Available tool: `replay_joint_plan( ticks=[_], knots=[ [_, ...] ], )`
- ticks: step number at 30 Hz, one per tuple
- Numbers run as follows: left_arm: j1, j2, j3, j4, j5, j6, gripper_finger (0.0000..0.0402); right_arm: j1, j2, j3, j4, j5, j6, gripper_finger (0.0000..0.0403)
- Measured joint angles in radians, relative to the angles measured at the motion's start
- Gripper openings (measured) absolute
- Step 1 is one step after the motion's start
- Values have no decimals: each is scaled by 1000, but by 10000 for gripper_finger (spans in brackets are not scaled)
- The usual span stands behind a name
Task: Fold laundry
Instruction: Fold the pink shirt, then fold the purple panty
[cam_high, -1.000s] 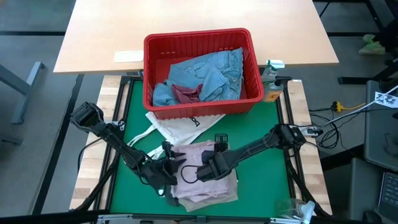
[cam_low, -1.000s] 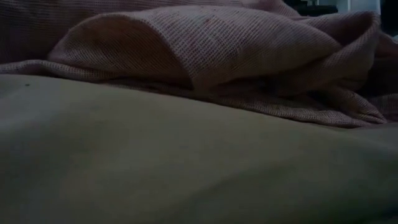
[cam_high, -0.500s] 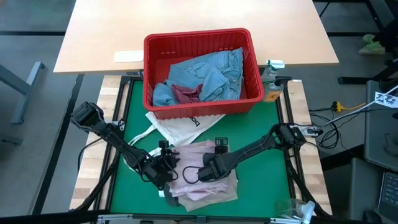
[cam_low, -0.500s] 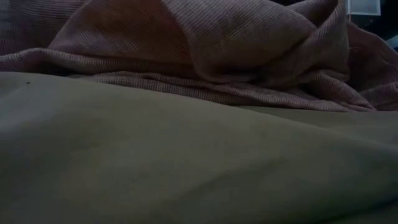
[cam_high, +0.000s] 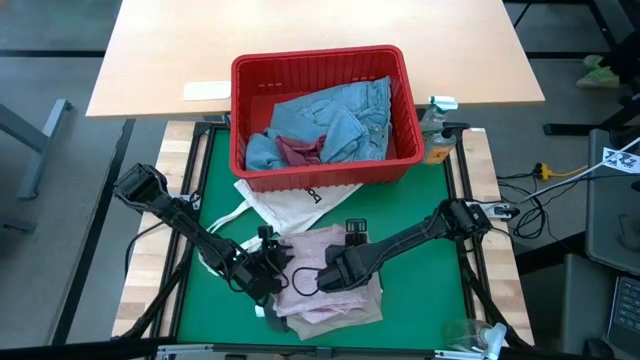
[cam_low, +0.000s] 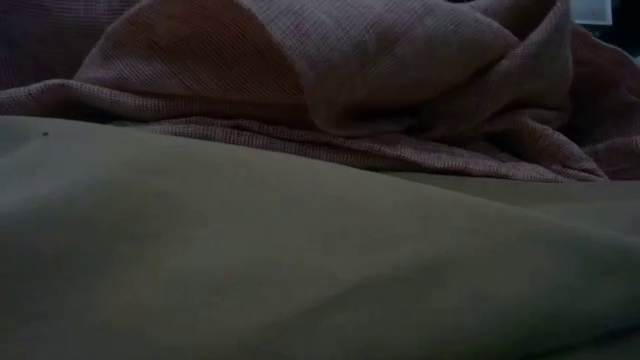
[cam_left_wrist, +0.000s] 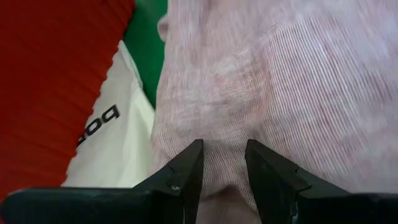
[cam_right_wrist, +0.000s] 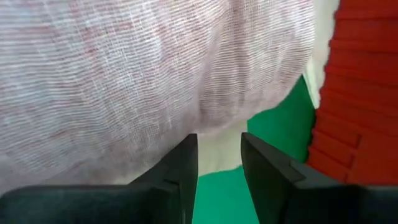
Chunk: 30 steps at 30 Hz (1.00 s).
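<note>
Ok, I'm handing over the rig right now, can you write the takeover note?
Left gripper: fingers part open over the mottled pink top at its left edge.
Right gripper: at the same top's middle; grip unclear.
Pink top lies bunched over a beige garment on the green mat.
Light blue denim jeans and a dark red piece wait in the red plastic basket; white tote bag lies beside it.
Done: nothing neatly folded yet.
Left: finish pink top, then the basket's contents.

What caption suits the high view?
Both arms work the pink top on the green mat below a red basket of laundry.
</note>
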Motion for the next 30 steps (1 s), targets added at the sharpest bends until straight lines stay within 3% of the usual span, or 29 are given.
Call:
replay_joint_plan(
  ticks=[12, 30],
  knots=[
    [48, 0, 10, 116, 38, 9, 177, 0, -15, 144, -93, 21, -46, 122],
    [67, -232, 223, 76, -8, 419, 178, 2, -266, 152, -91, 82, -77, 122]
  ],
)
